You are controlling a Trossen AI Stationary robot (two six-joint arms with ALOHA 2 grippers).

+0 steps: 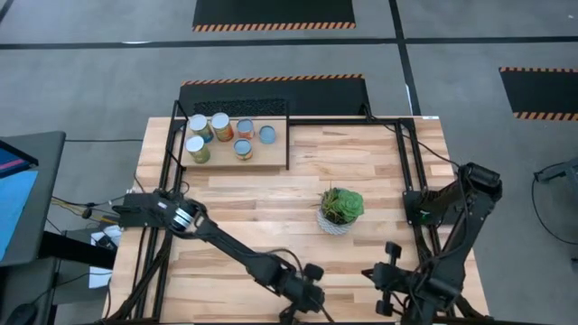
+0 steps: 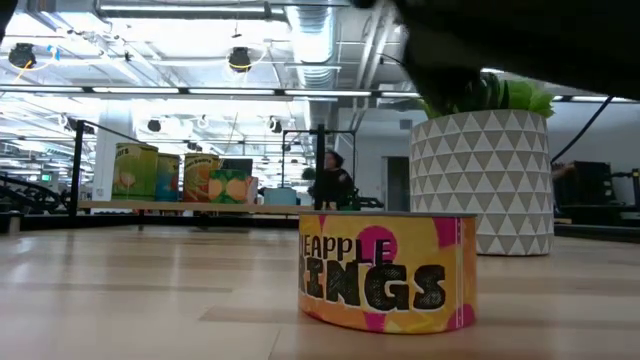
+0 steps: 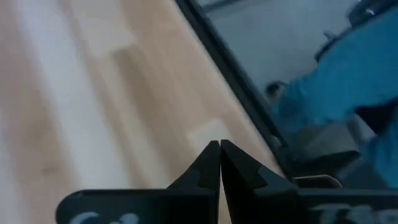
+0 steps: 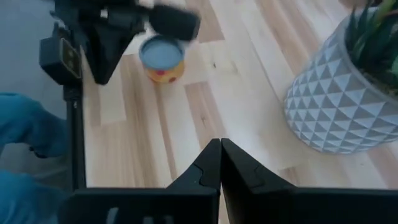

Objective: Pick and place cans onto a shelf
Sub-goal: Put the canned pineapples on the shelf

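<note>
The yellow can nearest the low camera was cut off on its label, so only part of the lettering could be read. In the high view it was hidden under the left gripper. The labels of the cans on the shelf were too small to be read.

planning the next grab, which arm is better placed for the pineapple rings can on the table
Left, probably. The right wrist view shows the left gripper right beside the pineapple rings can, with the right gripper farther back. The shelf is also on the left side.

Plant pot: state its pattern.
White and grey triangles cover the plant pot, best seen in the low view.
</note>
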